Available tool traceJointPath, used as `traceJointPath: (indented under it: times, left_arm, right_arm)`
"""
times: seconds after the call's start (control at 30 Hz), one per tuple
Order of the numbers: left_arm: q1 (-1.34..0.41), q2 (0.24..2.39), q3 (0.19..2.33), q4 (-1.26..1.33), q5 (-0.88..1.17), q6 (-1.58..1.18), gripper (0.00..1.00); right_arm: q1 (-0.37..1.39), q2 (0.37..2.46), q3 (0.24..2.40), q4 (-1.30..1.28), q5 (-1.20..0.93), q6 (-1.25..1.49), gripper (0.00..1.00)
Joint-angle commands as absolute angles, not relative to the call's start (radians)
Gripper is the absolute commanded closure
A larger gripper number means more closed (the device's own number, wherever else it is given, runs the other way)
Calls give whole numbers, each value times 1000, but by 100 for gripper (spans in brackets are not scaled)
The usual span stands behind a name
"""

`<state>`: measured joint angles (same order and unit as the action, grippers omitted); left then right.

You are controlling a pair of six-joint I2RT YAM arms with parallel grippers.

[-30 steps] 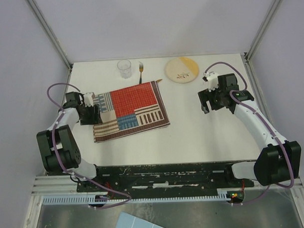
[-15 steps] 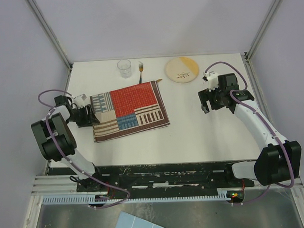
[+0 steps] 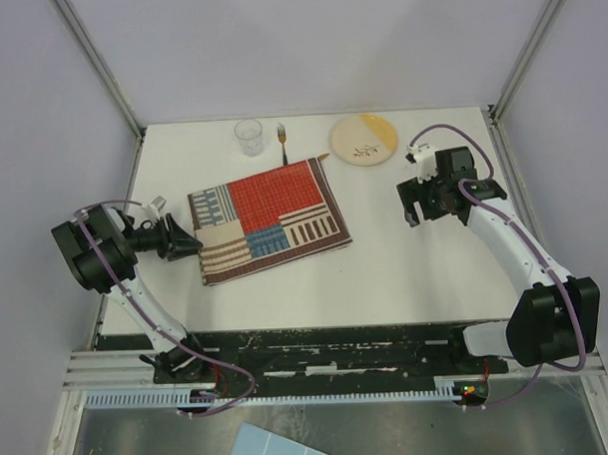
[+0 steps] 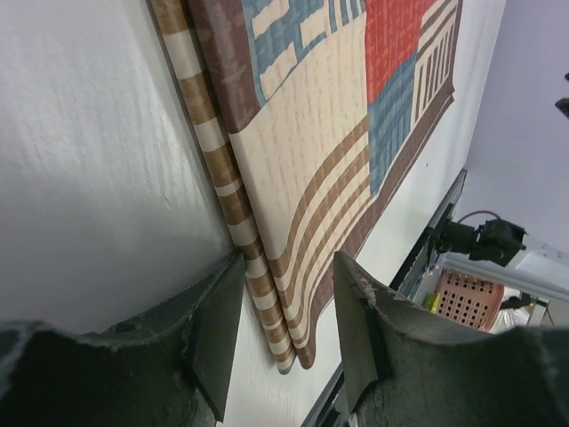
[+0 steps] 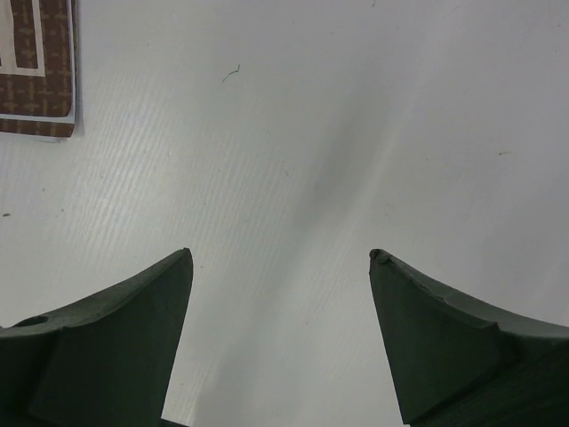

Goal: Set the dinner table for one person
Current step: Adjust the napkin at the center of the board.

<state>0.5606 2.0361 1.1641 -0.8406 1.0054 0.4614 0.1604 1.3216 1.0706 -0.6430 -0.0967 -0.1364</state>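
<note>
One white surface, a mat on it, tableware along the far edge.
Rigid and fixed, the surface (image 3: 406, 274) lies under both arms and offers nothing to grasp. The mat (image 3: 269, 219) looks soft and limp, so pinch an edge. The left claw (image 4: 286, 267) straddles its left edge, half-closed; grip unclear. The plate (image 3: 363, 139) and glass (image 3: 248, 137) look breakable, the fork (image 3: 281, 143) thin. The right claw (image 5: 280, 258) gapes, empty.

Bright, even overhead light on the white desk (image 3: 406, 284); shadows are soft and short (a grey band crosses the right wrist view).
</note>
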Motion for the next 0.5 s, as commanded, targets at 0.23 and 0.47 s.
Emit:
traceJointPath:
  times: [0.23,0.47]
  left_arm:
    - [554,2063,1227,-911,781,619,47]
    - [555,2051,1244,-896,702,615,48]
  right_arm:
    - [153,1431,1149,-623,-180,-149,12]
    - [156,1774,1451,-761,-307,-136,15]
